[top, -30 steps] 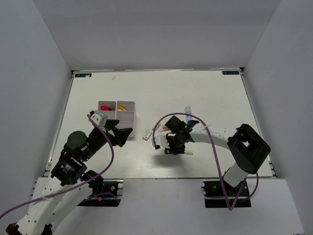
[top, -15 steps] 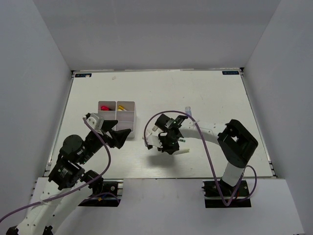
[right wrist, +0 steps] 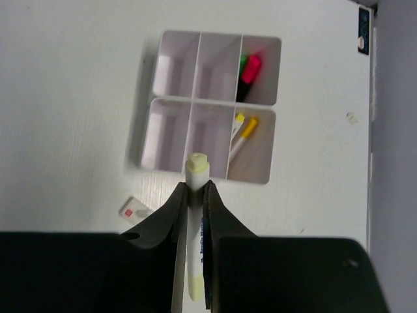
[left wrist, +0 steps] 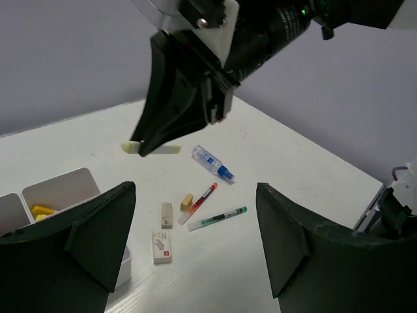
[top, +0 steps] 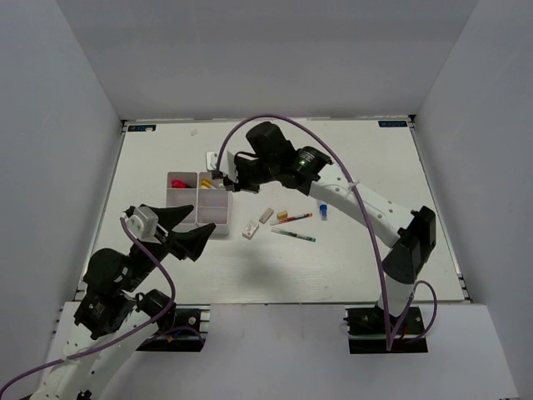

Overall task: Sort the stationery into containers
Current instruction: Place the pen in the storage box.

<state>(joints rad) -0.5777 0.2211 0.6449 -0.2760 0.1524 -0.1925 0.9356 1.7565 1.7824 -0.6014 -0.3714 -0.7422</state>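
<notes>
Left claw: the left gripper [top: 206,216] hangs at the near side of the tray, its jaws wide apart and nothing between them.
Loose stationery: on the table [top: 350,167], right of the tray, lie a white eraser with a red mark [top: 250,230], a green-capped pen [top: 293,235], a red-tipped pen [top: 296,219], two small erasers [top: 266,215] beside each other, and the blue-labelled tube [top: 322,212]. None touches a gripper.
Tray: the divided white tray [right wrist: 215,98] has six compartments. One end compartment holds the highlighters [right wrist: 249,68] with pink and green ends; the one next to it holds yellow pens [right wrist: 244,130].
Right claw: the right gripper [right wrist: 196,186] is above the tray, its jaws closed tight on a pale yellow-white pen [right wrist: 196,168].
Held pen: it is in the air, and its tip points toward the tray's middle part. Which compartment is below it, I cannot tell.
</notes>
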